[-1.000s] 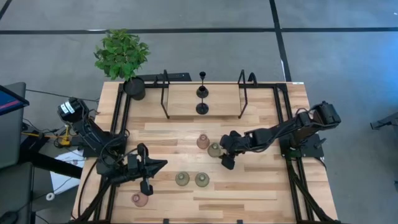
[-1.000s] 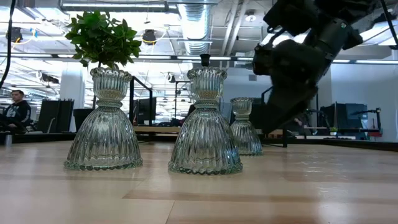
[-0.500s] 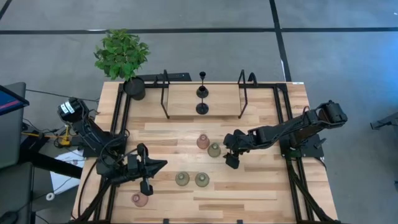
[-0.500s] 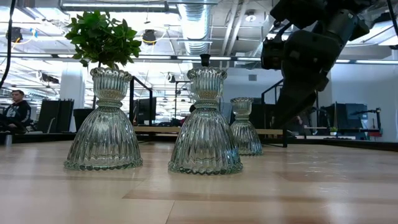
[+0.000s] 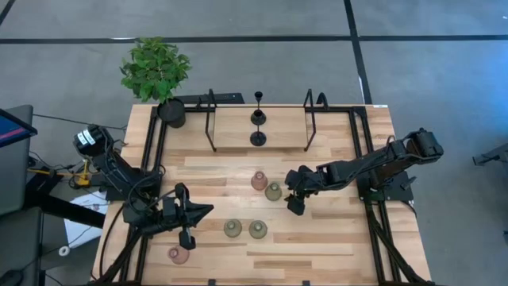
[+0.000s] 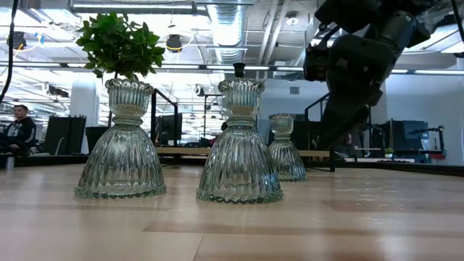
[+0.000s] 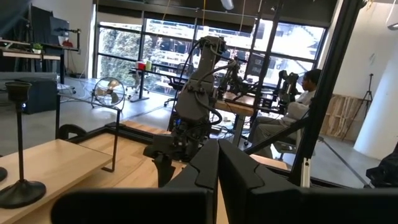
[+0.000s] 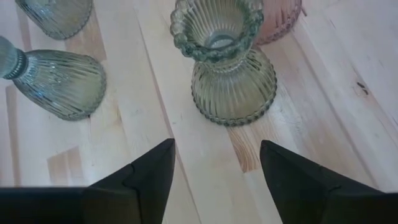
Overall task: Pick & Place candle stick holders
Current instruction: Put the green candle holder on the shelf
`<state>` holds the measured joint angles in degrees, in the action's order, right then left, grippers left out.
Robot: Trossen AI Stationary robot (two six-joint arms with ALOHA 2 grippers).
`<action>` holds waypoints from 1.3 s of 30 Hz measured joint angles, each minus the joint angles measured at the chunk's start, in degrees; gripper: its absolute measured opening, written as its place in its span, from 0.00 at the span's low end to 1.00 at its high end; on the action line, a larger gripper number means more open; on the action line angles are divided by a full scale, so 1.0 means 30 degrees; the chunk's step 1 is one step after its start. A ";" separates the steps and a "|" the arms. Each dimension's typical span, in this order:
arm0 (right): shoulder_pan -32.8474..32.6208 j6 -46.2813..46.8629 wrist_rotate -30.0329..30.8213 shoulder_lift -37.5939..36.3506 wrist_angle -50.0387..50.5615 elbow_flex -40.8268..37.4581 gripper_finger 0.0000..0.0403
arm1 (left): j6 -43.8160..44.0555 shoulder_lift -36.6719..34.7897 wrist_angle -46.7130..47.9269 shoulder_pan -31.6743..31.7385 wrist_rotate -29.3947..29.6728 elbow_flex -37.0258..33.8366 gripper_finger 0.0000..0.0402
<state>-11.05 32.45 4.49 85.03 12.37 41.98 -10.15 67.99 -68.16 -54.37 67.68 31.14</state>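
Several squat ribbed glass candle stick holders stand upright on their bases on the wooden table. A pink one [image 5: 259, 181] and an olive one [image 5: 274, 191] are at mid-table, two olive ones [image 5: 232, 229] [image 5: 258, 229] are nearer, and a pink one [image 5: 178, 255] is near left. Black thin-stemmed holders [image 5: 258, 139] stand at the far middle. My right gripper [image 5: 292, 203] hangs open just right of the mid-table olive holder [image 8: 225, 68], its fingers [image 8: 149, 177] short of it and touching nothing. My left gripper [image 5: 208, 210] waits shut at the near left, empty.
A black pot with a green plant [image 5: 156, 71] stands at the far left corner. Two tall black wire frames [image 5: 211, 121] [image 5: 309, 121] flank the black holders. Black rails [image 5: 365, 151] run along the table's sides. Bare wood lies near right [image 5: 333, 238].
My right gripper has drawn back a little from the mid-table olive holder, up and toward the table's right edge, then stopped. The holders have stayed where they were.
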 joint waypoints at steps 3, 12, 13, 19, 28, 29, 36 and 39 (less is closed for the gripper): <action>-0.0029 0.0007 0.0000 0.0007 -0.0208 -0.0011 0.55 | 0.0022 0.0000 0.0000 0.0000 0.0000 0.0000 0.02; 0.0025 0.1024 0.0117 0.0007 -0.0363 -0.0015 0.56 | 0.0044 0.0000 0.0000 0.0000 0.0000 -0.0007 0.02; 0.0083 0.1127 0.0086 0.0015 -0.0258 -0.0015 0.57 | 0.0044 0.0000 -0.0003 0.0000 0.0000 -0.0007 0.02; 0.0415 0.1543 0.0171 0.0029 -0.0396 0.0228 0.68 | 0.0049 0.0000 -0.0005 0.0000 0.0000 -0.0007 0.02; 0.0923 -0.0438 0.0878 0.0182 -0.0494 0.1537 0.74 | 0.0051 0.0000 -0.0004 0.0007 0.0000 -0.0007 0.02; 0.0998 -0.0470 0.1083 0.0187 -0.0404 0.1525 0.74 | 0.0051 0.0000 -0.0007 0.0000 0.0000 -0.0007 0.02; 0.1273 -0.0863 0.0583 0.0189 -0.0397 0.1523 0.74 | 0.0057 0.0000 -0.0007 0.0007 0.0000 -0.0007 0.02; 0.1246 -0.0991 0.0519 0.0189 -0.0531 0.1523 0.74 | 0.0058 0.0000 -0.0007 0.0007 0.0000 -0.0007 0.02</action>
<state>-7.31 29.48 6.05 85.60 10.78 46.54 -9.98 67.99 -68.18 -54.35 67.68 31.11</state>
